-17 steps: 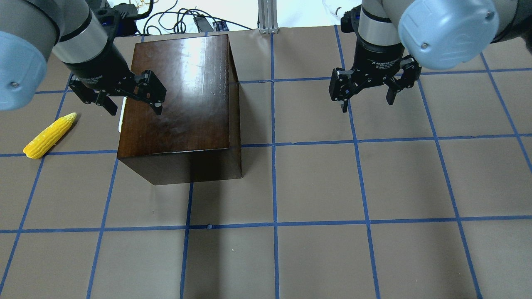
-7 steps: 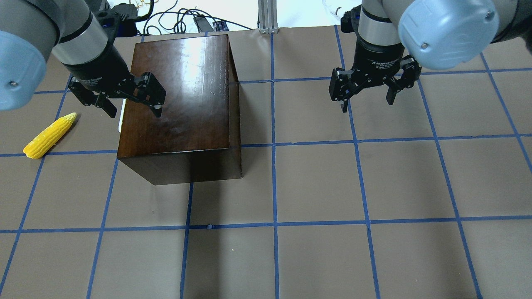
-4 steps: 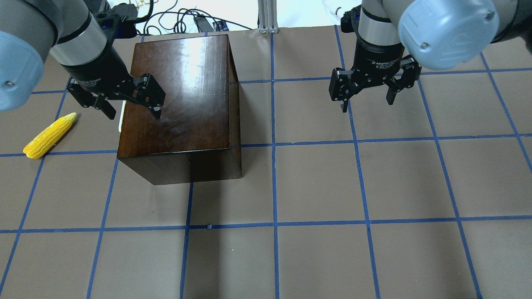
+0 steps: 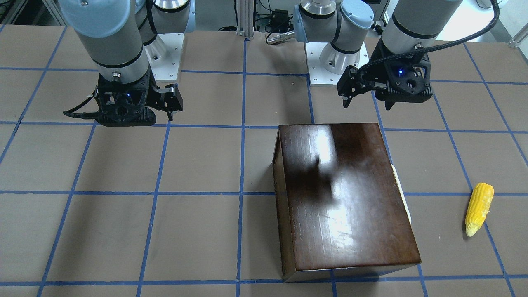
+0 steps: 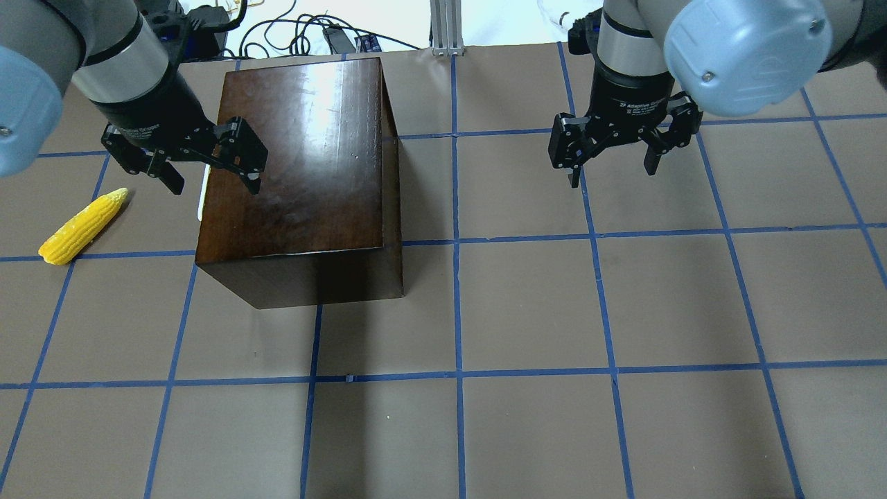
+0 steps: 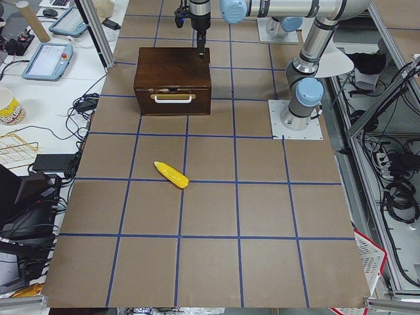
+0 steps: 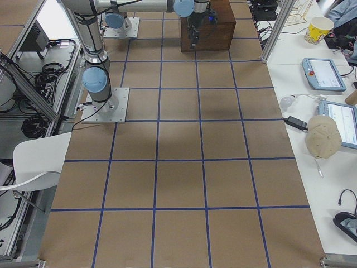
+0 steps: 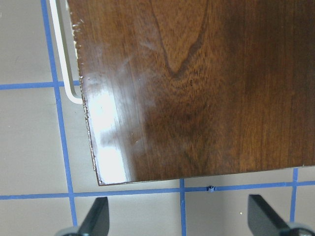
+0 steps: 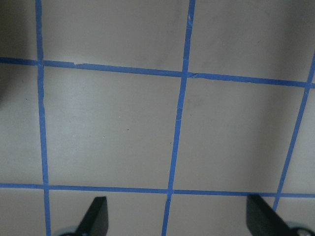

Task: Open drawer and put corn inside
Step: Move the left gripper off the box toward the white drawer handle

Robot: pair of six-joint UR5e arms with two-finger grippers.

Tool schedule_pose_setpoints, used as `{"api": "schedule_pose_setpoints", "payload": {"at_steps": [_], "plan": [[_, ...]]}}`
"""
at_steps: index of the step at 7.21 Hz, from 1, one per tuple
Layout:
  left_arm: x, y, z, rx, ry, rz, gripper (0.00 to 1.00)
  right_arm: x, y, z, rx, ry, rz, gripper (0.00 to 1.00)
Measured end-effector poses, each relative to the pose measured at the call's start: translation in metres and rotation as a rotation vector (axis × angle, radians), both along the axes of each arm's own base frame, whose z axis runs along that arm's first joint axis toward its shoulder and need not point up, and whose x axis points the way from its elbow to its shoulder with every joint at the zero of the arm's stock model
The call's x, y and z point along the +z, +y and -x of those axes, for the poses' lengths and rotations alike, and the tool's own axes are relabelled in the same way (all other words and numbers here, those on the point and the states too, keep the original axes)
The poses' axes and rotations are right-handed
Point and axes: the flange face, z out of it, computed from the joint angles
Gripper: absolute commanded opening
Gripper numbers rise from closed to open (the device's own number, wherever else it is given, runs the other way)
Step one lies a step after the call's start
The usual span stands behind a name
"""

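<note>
The glossy dark-brown wooden box (image 5: 298, 173) stands on the left half of the table. Its drawer (image 6: 172, 104) is shut. The drawer's front faces the table's left end and carries a white handle (image 5: 202, 201), also seen in the left wrist view (image 8: 61, 54). The yellow corn (image 5: 83, 226) lies on the table left of the box, apart from it. My left gripper (image 5: 213, 181) is open and empty, hovering over the box's handle-side top edge. My right gripper (image 5: 612, 173) is open and empty above bare table at the right.
Blue tape lines grid the brown table (image 5: 527, 305). Cables and a power strip (image 5: 339, 38) lie beyond the far edge, next to an aluminium post (image 5: 443, 28). The two arm bases (image 4: 330, 62) stand at the robot's side of the table.
My left gripper has moved a little left, toward the box's handle side, still open. The right arm, the box and the corn have not moved.
</note>
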Motion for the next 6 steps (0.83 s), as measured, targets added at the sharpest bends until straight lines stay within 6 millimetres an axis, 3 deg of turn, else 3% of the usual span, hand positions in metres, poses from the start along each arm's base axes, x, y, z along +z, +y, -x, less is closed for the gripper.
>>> {"api": "schedule_pose_setpoints", "payload": {"at_steps": [4, 6], "plan": [[-0.004, -0.010, -0.003, 0.006, 0.000, 0.018, 1.00, 0.000, 0.000, 0.000, 0.000, 0.000, 0.000, 1.00], [-0.005, -0.022, -0.025, 0.047, 0.002, 0.051, 1.00, 0.000, 0.000, 0.000, 0.000, 0.000, 0.000, 1.00]]}}
